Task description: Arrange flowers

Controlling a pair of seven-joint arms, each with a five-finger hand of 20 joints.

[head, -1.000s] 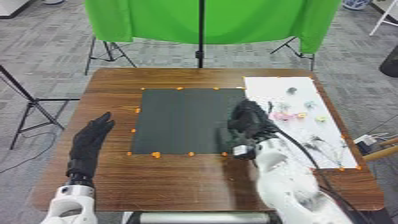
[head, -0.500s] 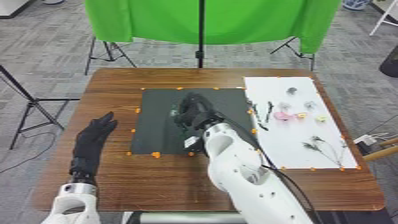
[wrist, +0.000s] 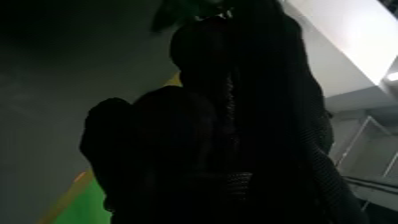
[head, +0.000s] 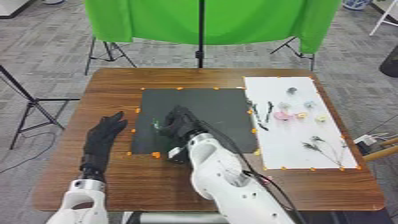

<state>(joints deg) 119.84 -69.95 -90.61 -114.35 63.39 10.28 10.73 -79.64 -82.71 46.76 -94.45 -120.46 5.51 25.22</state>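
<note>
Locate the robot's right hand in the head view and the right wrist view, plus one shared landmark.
Head view: right hand over the dark sheet, a little left of its middle.
Right wrist view: black glove close in the foreground, dark sheet behind it.
Shared landmark: green cloth, beyond the table's edge in both.

Mat (head: 211,100): on table (head: 114,87)
Paper (head: 298,145): just right of mat
Sprigs (head: 258,119): on paper, nearest mat
Blossoms (head: 283,116): on paper, farther right of mat
Stems (head: 316,139): on paper, right of mat's front
Cloth (head: 253,25): behind mat
</note>
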